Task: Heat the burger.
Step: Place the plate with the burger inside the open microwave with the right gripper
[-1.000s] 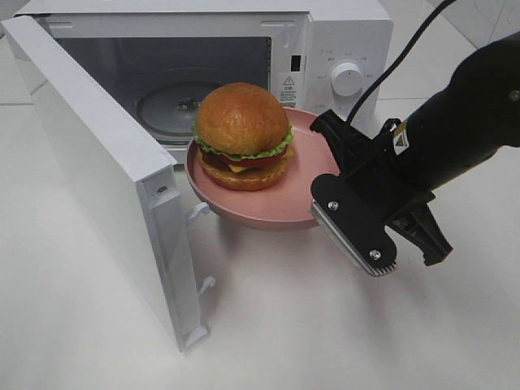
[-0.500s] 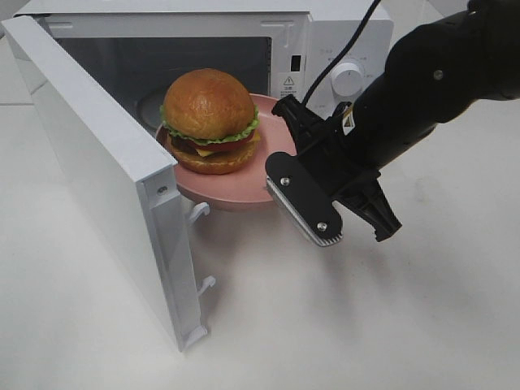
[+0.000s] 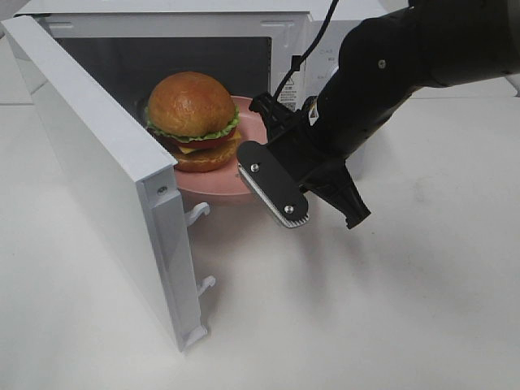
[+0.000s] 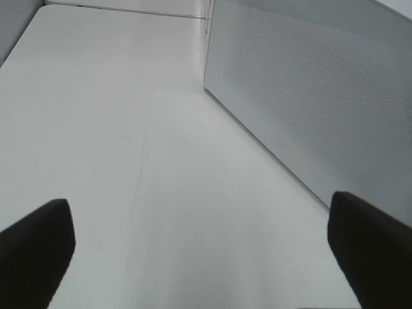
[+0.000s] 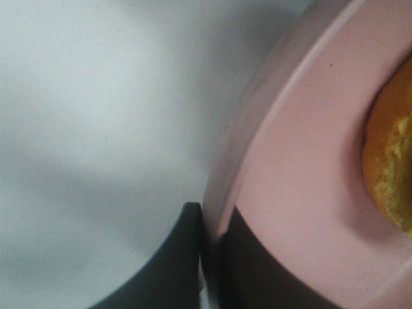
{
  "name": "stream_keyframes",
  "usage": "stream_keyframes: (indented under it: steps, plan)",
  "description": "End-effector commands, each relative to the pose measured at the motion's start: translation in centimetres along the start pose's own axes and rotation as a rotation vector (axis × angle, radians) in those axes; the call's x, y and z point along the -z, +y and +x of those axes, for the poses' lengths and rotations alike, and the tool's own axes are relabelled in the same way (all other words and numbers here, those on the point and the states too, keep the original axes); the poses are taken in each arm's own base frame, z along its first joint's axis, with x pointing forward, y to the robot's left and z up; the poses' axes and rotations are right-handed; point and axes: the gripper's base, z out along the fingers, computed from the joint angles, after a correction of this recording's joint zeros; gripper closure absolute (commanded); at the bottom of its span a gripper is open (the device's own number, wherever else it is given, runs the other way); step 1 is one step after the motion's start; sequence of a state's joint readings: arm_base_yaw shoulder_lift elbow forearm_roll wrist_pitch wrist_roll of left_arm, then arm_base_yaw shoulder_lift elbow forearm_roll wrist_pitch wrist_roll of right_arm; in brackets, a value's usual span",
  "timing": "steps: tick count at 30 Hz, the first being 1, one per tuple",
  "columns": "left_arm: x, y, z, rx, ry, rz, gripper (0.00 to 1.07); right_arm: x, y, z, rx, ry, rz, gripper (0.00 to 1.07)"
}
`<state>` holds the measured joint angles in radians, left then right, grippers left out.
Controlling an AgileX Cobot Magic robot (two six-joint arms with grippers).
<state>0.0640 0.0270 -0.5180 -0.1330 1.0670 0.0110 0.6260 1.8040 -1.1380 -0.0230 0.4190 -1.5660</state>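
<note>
The burger (image 3: 193,118), with a glossy brown bun, lettuce and a dark patty, sits on a pink plate (image 3: 213,184). The plate hangs in the mouth of the open microwave (image 3: 244,24), partly inside the cavity. My right gripper (image 3: 258,162) is shut on the plate's right rim. The right wrist view shows that grip close up: gripper (image 5: 209,225), plate (image 5: 290,187), burger edge (image 5: 393,167). My left gripper (image 4: 201,257) stands open over bare table, with nothing between its dark fingers (image 4: 32,248). It does not appear in the exterior high view.
The microwave door (image 3: 97,162) swings wide open toward the front left, its latch hooks (image 3: 199,213) pointing right. A black cable (image 3: 305,49) runs from my right arm over the control panel. A white perforated panel (image 4: 309,96) stands beside my left gripper.
My right gripper has carried the plate and burger to the left and back, from in front of the microwave into its opening. The left gripper has not moved.
</note>
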Motion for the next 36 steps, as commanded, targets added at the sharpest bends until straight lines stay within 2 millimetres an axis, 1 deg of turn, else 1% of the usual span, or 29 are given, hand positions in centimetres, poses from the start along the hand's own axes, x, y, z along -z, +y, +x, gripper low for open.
stream_keyframes:
  steps: [1,4,6,9,11,13,14,17,19,31,36]
  plan:
    - [0.0,0.0,0.1,0.002,0.004,0.003,0.07,0.4,-2.1,0.1,-0.055,-0.002,0.097,1.07]
    - [0.0,0.0,0.1,0.002,0.004,0.003,0.07,0.3,-2.3,0.1,-0.058,-0.002,0.1,1.07]
    - [0.0,0.0,0.1,0.002,0.004,0.003,0.07,-0.1,-3.0,0.1,-0.074,-0.001,0.09,1.07]
    - [0.0,0.0,0.1,0.002,0.004,0.003,0.07,-0.3,-3.2,0.1,-0.081,0.0,0.091,1.07]
    - [0.0,0.0,0.1,0.002,0.004,0.003,0.07,-0.7,-3.9,0.1,-0.09,0.001,0.093,1.07]
    - [0.0,0.0,0.1,0.002,0.004,0.003,0.07,-0.7,-4.1,0.1,-0.09,0.001,0.089,1.07]
    - [0.0,0.0,0.1,0.002,0.004,0.003,0.07,-0.9,-4.5,0.1,-0.092,0.001,0.092,1.07]
    - [0.0,0.0,0.1,0.002,0.004,0.003,0.07,-0.9,-4.7,0.1,-0.098,0.001,0.097,1.07]
    - [0.0,0.0,0.1,0.002,0.004,0.003,0.07,-1.2,-5.5,0.2,-0.124,0.005,0.105,1.07]
    - [0.0,0.0,0.1,0.002,0.004,0.003,0.07,-2.4,-7.0,0.3,-0.161,0.016,0.099,1.07]
    - [0.0,0.0,0.1,0.002,0.004,0.003,0.07,-3.3,-7.8,0.5,-0.19,0.039,0.1,1.07]
